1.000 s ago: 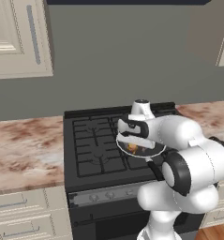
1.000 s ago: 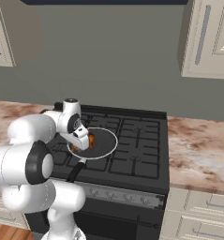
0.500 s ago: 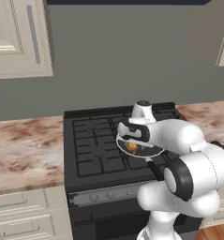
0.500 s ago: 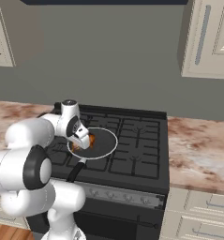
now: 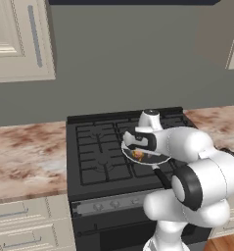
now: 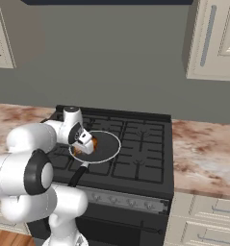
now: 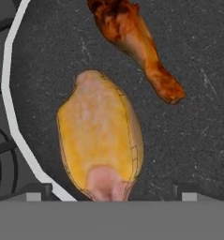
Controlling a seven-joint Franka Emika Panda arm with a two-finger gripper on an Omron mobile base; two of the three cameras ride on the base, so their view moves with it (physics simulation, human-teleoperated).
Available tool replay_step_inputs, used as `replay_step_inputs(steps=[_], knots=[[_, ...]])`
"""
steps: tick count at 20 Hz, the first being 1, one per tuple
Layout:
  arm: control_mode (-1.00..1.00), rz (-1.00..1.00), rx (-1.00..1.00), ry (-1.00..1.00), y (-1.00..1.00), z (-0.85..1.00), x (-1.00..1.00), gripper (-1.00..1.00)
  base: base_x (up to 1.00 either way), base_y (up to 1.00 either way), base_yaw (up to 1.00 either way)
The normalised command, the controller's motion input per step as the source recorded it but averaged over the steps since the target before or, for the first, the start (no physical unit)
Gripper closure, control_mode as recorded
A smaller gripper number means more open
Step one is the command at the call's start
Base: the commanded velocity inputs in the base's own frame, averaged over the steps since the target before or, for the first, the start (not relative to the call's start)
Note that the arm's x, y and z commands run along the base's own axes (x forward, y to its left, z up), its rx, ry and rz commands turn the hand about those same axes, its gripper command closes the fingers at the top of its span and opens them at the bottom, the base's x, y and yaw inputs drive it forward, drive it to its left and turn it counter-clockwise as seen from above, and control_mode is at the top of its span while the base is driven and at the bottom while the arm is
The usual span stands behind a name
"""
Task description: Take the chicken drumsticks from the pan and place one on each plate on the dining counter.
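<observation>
A home kitchen surrounds my gripper (image 7: 108,199): beneath it a black stove (image 5: 104,162) with iron grates, mottled stone counters (image 6: 205,153) running off to either side, cream panelled cabinets (image 5: 18,39) above against a grey wall (image 6: 107,57), matching drawers (image 6: 208,216) below, and a frying pan (image 6: 107,146) of chicken (image 7: 101,140) just under my fingertips.
</observation>
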Motion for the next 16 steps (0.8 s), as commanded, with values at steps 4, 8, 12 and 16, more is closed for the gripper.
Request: replay_step_inputs(steps=[4, 8, 12, 16], knots=[[-1.00, 0.05, 0.00, 0.00, -0.01, 0.00, 0.14, -1.00, 0.00, 0.00, 0.00], [-1.00, 0.02, 0.00, 0.00, 0.00, 0.00, 0.12, -1.00, 0.00, 0.00, 0.00], [-1.00, 0.00, 0.00, 0.00, 0.00, -0.02, 0.16, -1.00, 0.00, 0.00, 0.00], [-1.00, 0.00, 0.00, 0.00, 0.00, -0.02, 0.20, -1.00, 0.00, 0.00, 0.00]])
